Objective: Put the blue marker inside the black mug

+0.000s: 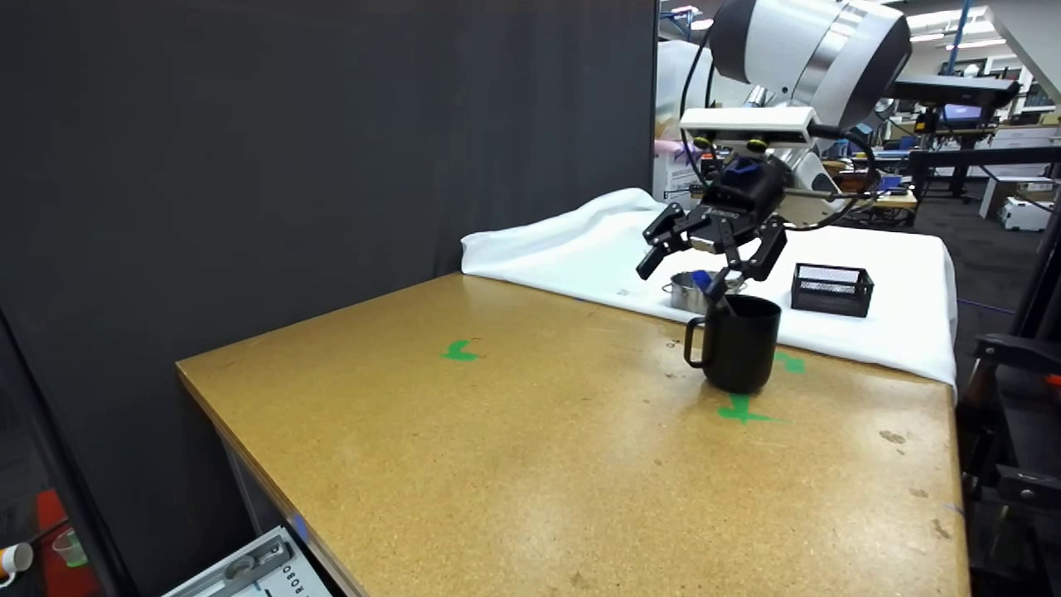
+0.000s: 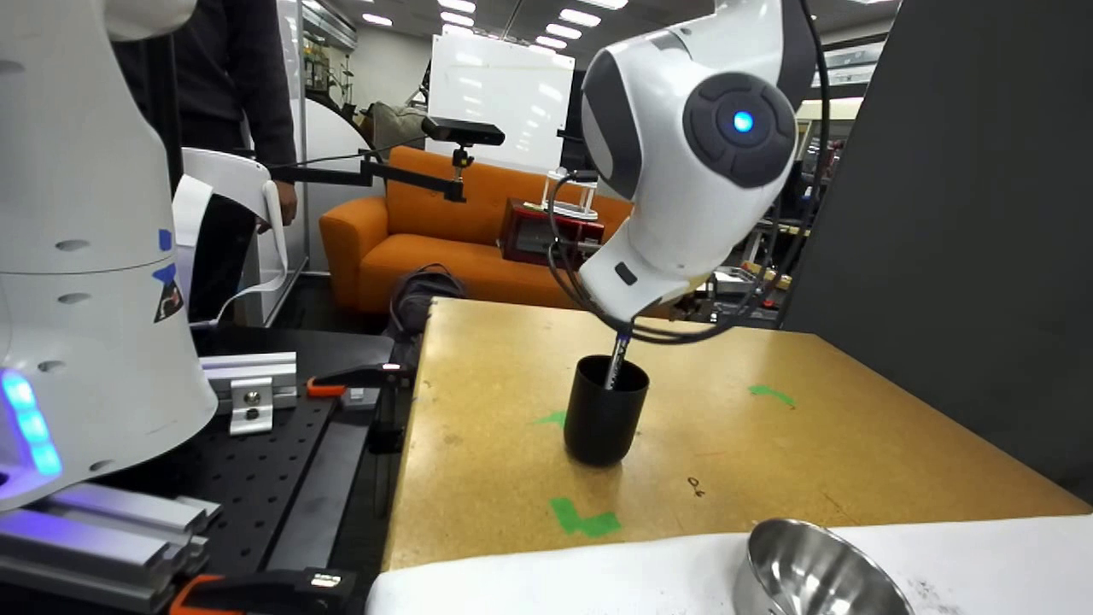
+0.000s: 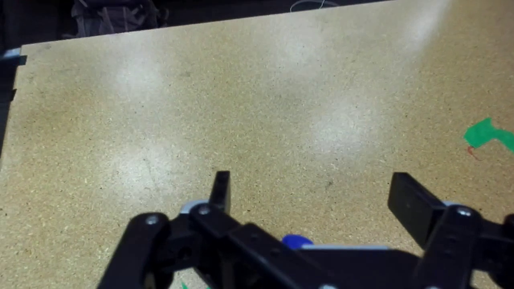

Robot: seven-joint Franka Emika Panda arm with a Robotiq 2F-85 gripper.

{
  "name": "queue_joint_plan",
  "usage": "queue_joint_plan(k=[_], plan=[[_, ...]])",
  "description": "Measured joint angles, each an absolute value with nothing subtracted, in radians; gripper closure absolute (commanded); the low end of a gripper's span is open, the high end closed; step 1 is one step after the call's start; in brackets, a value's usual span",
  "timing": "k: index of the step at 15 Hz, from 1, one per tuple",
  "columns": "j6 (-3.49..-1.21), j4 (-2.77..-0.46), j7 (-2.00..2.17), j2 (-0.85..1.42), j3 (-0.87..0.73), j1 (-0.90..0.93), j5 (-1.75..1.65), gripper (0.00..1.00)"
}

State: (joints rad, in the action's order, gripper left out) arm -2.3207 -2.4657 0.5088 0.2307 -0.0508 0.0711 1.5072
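Note:
The black mug (image 1: pixel 743 348) stands upright on the table, also in an exterior view (image 2: pixel 600 427); it is out of the wrist view. The blue marker (image 1: pixel 703 280) stands tilted in the mug, its blue end up above the rim. In an exterior view its greyish printed barrel (image 2: pixel 616 363) leans inside the mug's opening; its lower end is hidden. In the wrist view only its blue end (image 3: pixel 296 241) shows, low between the fingers. My gripper (image 1: pixel 681 278) is open just above the mug, fingers wide apart in the wrist view (image 3: pixel 310 175), with nothing clamped between the pads.
A silvery metal pot (image 2: pixel 815 572) stands on a white cloth (image 1: pixel 572 240) beside the tabletop (image 1: pixel 497 464). A black mesh basket (image 1: pixel 831 290) is also on the cloth. A dark partition (image 1: pixel 331 149) borders the table. Green tape marks (image 1: pixel 458 351) lie on the wood.

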Motion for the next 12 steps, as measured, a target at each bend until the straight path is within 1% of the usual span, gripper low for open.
queue_joint_plan(k=[3, 5, 9, 12], plan=[[-2.496, -2.467, 0.761, 0.162, 0.001, 0.149, 1.344, 0.00], [-2.572, -2.472, 0.939, 0.138, 0.029, 0.184, 1.195, 0.00], [-2.599, -2.466, 1.286, 0.133, 0.047, 0.207, 0.829, 0.00], [-2.595, -2.444, 1.451, 0.127, 0.049, 0.207, 0.624, 0.00]])
